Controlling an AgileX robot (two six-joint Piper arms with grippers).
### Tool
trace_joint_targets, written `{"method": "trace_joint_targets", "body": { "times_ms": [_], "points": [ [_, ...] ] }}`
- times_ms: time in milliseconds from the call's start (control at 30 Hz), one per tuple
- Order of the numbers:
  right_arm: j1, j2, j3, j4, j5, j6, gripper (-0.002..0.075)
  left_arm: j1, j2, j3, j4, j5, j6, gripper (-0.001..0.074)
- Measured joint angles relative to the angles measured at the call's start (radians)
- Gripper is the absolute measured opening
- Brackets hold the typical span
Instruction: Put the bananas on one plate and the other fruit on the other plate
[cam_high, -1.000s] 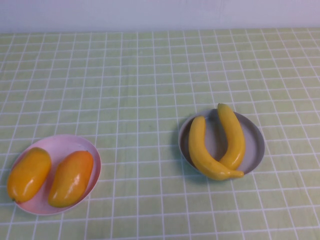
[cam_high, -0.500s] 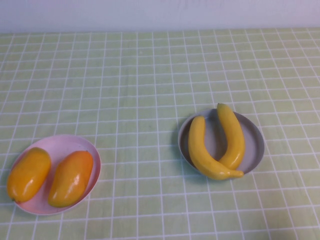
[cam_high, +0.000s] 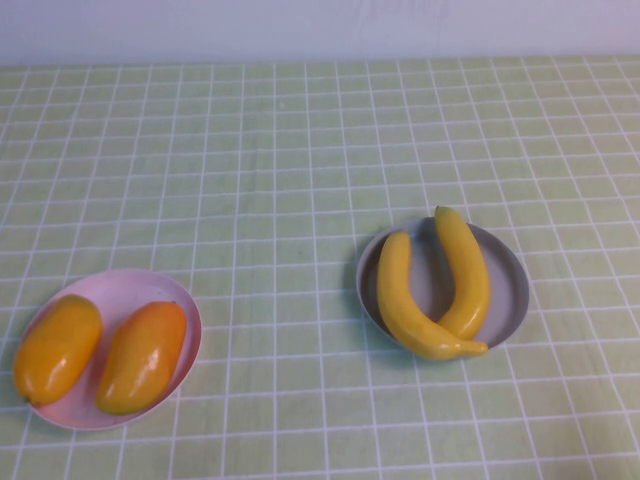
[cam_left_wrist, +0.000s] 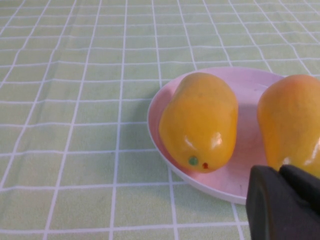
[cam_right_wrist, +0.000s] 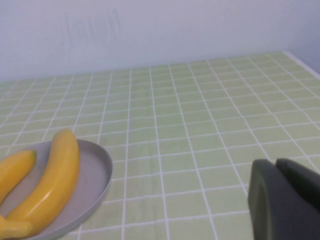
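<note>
Two yellow bananas (cam_high: 400, 300) (cam_high: 463, 270) lie together on the grey-blue plate (cam_high: 505, 290) right of centre. Two orange-yellow mango-like fruits (cam_high: 57, 347) (cam_high: 143, 356) lie side by side on the pale pink plate (cam_high: 120, 285) at the front left. Neither arm shows in the high view. In the left wrist view my left gripper (cam_left_wrist: 279, 172) is shut and empty, just short of the pink plate's (cam_left_wrist: 250, 165) near rim, by the two fruits (cam_left_wrist: 200, 120) (cam_left_wrist: 292, 122). In the right wrist view my right gripper (cam_right_wrist: 275, 165) is shut and empty over bare cloth, beside the grey-blue plate (cam_right_wrist: 95, 175) with a banana (cam_right_wrist: 52, 175).
A green checked tablecloth (cam_high: 300, 180) covers the table. A pale wall (cam_high: 320, 25) runs along the far edge. The table's right edge (cam_right_wrist: 302, 60) shows in the right wrist view.
</note>
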Motion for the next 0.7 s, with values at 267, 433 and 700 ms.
{"method": "trace_joint_targets", "body": {
  "times_ms": [267,433,700],
  "points": [
    [0.0,0.0,0.015,0.149,0.025,-0.209,-0.0016,0.0,0.0,0.0,0.0,0.0,0.0,0.0002],
    [0.0,0.0,0.04,0.284,0.077,-0.393,-0.0015,0.0,0.0,0.0,0.0,0.0,0.0,0.0002],
    [0.0,-0.003,0.04,0.305,0.122,-0.393,-0.0016,0.0,0.0,0.0,0.0,0.0,0.0,0.0002]
  ]
}}
